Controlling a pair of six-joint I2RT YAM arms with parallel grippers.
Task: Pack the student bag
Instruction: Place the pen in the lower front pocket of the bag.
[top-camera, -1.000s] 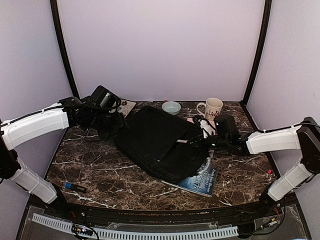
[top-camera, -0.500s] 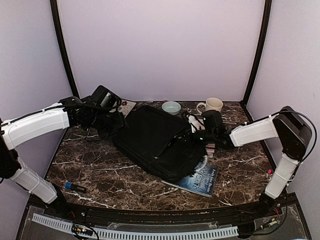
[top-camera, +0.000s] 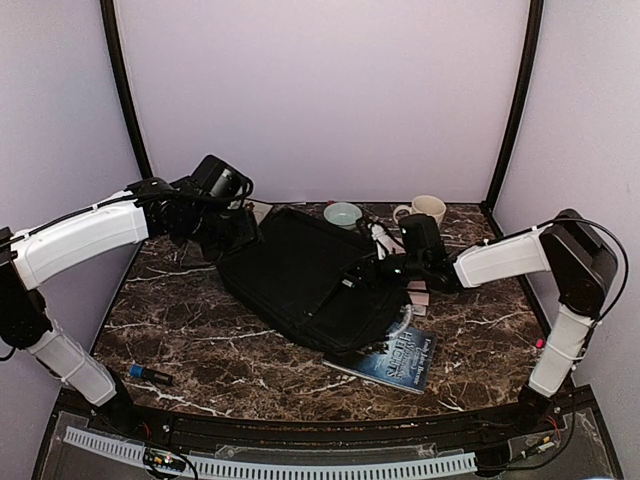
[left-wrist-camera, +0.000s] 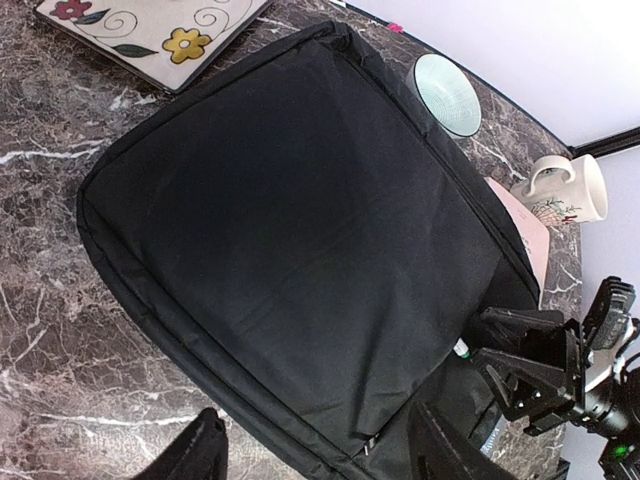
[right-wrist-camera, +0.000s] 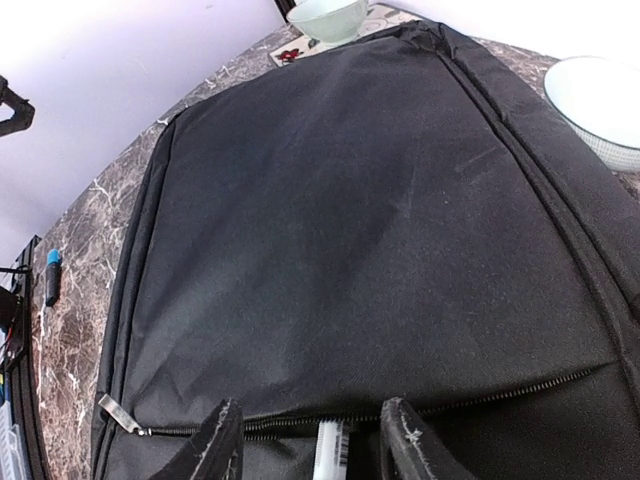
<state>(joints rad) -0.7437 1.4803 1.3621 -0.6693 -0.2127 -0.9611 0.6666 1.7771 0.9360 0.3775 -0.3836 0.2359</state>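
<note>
The student bag (top-camera: 305, 280) lies flat in the middle of the table, black, with its zip part open on the right side. My right gripper (right-wrist-camera: 312, 448) stands open at that zip (right-wrist-camera: 480, 398). A white pen (right-wrist-camera: 330, 450) with a barcode stands between its fingers, touching neither, its tip under the zip's edge. In the top view the right gripper (top-camera: 378, 270) is at the bag's right edge. My left gripper (left-wrist-camera: 315, 458) hangs open above the bag with nothing between its fingers; in the top view the left gripper (top-camera: 238, 232) is over the bag's back-left corner.
A pale bowl (top-camera: 343, 214) and a white mug (top-camera: 428, 208) stand behind the bag. A blue book (top-camera: 397, 355) lies partly under the bag's front corner. A flowered card (left-wrist-camera: 150, 30) lies at the back left. A blue marker (top-camera: 150, 374) lies front left.
My right gripper has moved left to the bag's zip with the white pen and then opened. My left arm has risen and shifted toward the back right.
</note>
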